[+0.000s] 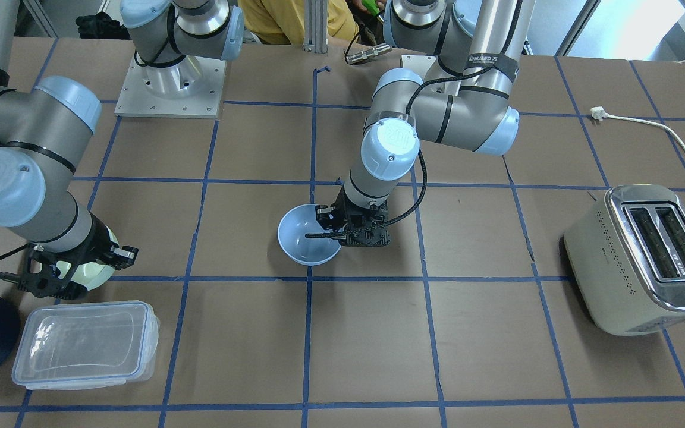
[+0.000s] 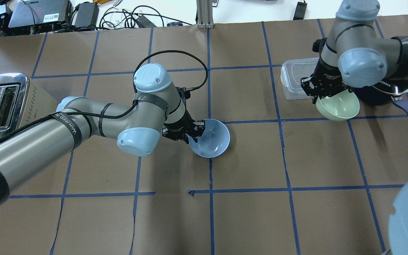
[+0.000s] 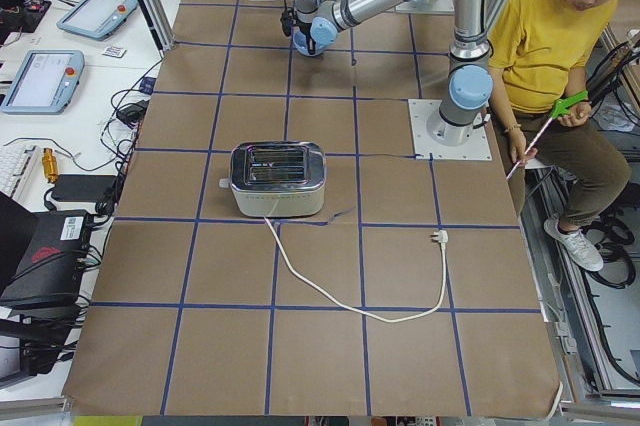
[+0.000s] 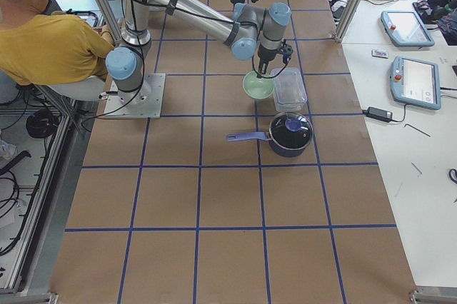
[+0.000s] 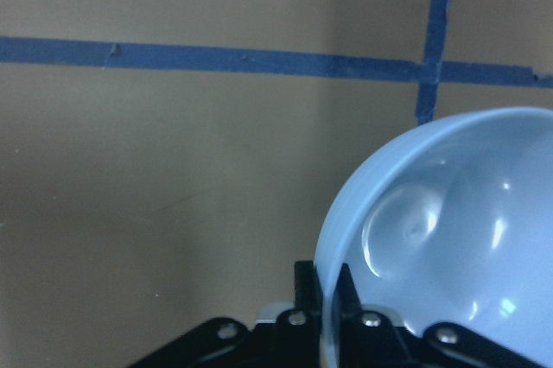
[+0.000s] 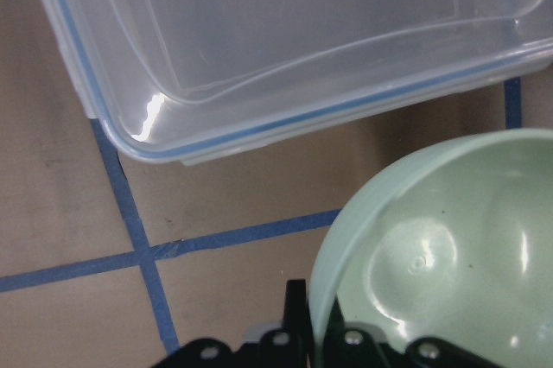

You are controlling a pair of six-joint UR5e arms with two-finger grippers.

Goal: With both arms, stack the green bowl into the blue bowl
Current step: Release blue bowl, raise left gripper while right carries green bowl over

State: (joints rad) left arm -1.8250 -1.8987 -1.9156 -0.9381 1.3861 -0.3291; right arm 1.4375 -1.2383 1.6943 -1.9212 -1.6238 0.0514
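glossy blue bowl (image 2: 214, 142) — round, smooth green bowl (image 2: 342, 108)

Overhead cam behind robot (image 3: 460, 96), fwd/down; front cam opposite. Both share blue bowl (image 2: 214, 141) mid table (image 2: 246, 219). Side cams at table ends, far. Wrist cams v. close: L blue bowl rim, R green bowl (image 6: 449, 256) rim.

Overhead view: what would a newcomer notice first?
The left claw pinches the blue bowl by its rim near the view's centre. The right claw does the same with the green bowl at the right, beside a clear container. A chrome toaster sits far left.
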